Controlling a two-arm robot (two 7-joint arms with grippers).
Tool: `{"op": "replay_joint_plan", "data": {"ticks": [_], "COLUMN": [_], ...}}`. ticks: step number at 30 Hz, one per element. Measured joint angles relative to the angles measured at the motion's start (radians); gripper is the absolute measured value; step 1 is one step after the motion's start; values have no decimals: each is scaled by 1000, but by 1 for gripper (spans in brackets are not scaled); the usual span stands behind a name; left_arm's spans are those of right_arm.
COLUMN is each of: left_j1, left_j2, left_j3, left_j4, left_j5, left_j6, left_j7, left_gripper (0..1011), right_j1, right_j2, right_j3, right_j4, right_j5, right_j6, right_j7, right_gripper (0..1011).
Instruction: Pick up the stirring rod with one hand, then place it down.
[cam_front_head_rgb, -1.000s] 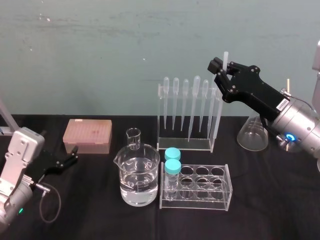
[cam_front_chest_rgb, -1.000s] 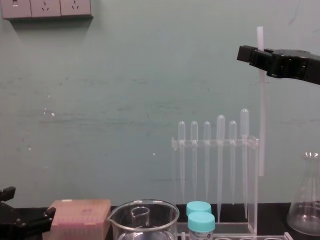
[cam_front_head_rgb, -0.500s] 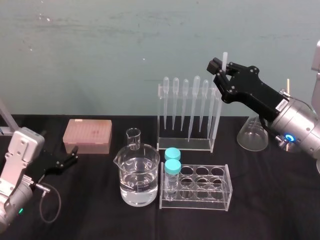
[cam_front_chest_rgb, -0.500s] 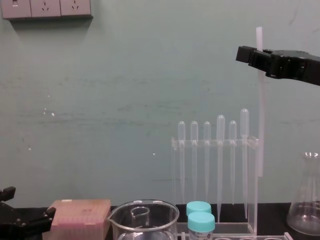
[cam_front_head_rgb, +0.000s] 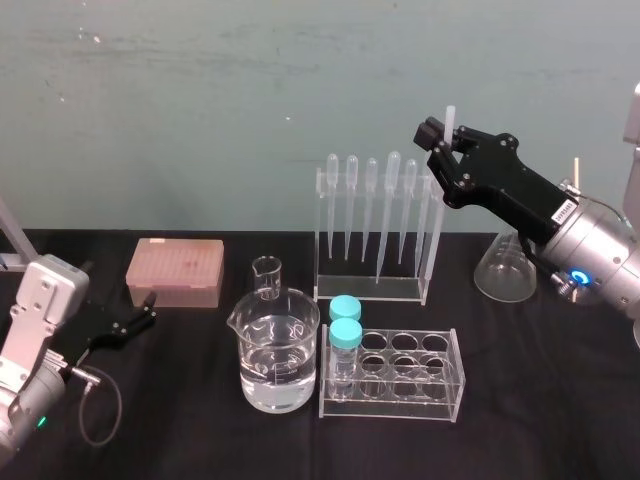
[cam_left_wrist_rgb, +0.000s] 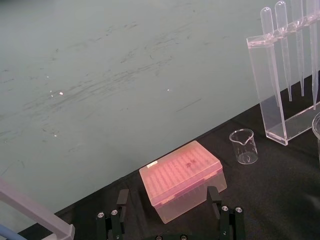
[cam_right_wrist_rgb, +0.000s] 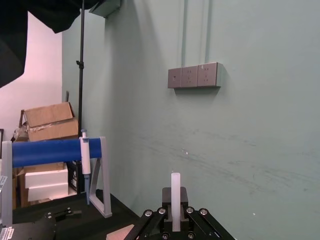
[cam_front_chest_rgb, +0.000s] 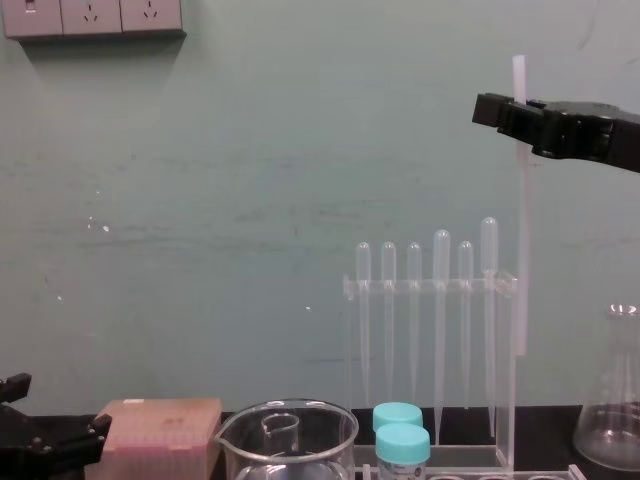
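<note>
1. Head view: the right gripper (cam_front_head_rgb: 447, 140), raised over the right end of the rack (cam_front_head_rgb: 372, 225) near the far edge of the table (cam_front_head_rgb: 540, 400), clamps the rod (cam_front_head_rgb: 449, 115) upright. Its pose is barely changed from half a second ago. The left gripper (cam_front_head_rgb: 148, 310) is parked by the left edge.
2. Left wrist view: the left jaws stand wide apart, facing a pink box (cam_left_wrist_rgb: 182, 177).
3. Right wrist view: the rod's top end pokes up between the closed fingers (cam_right_wrist_rgb: 167, 212).
4. Chest view: the rod hangs vertical beside the rack's right post, its lower end clear of the table.
</note>
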Motion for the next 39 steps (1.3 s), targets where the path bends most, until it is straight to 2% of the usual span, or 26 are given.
{"op": "replay_joint_plan", "data": {"ticks": [39], "left_j1": [0], "left_j2": [0], "left_j3": [0], "left_j4": [0], "left_j5": [0], "left_j6": [0], "left_j7": [0], "left_gripper": [1000], "right_j1": [0], "right_j2": [4], "right_j3": [-10], "right_j4": [2], "right_j5": [3], "right_j6": [2], "right_j7": [7], "right_gripper": [62]}}
